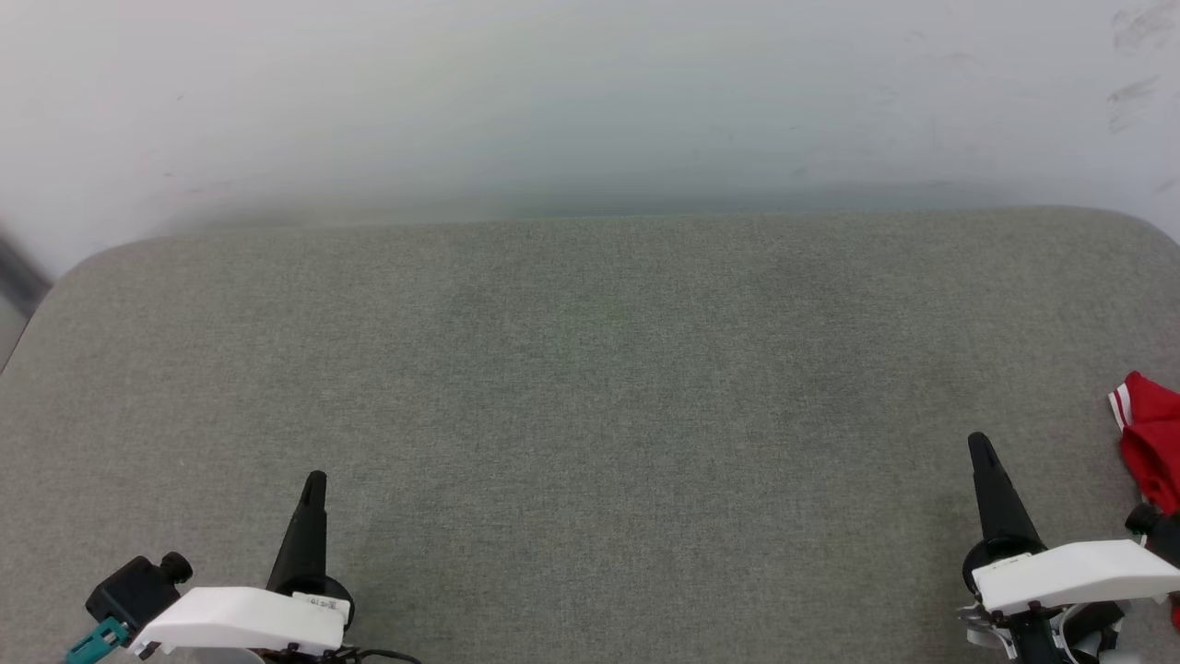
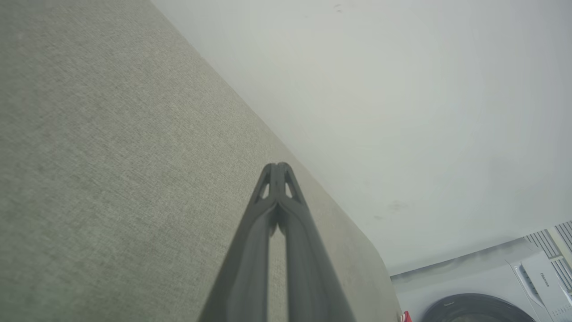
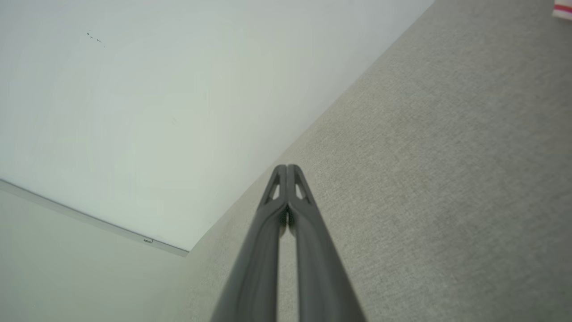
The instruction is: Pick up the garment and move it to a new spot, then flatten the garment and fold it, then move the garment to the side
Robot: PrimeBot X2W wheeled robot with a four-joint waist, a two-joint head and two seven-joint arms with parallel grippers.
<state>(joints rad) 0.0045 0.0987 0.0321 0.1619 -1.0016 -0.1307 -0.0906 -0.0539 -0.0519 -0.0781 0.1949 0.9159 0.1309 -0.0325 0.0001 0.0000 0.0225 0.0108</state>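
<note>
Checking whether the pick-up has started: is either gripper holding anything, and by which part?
Nothing is held: left gripper and right gripper are both shut empty; the garment lies apart.

Grey fabric pad (image 1: 590,369); red garment (image 1: 1152,443), apparently crumpled, right edge.

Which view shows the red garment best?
The head view: the garment lies bunched at the right edge, red with striped trim, partly cut off. The left wrist view catches a red sliver; the right wrist view a striped corner.
</note>
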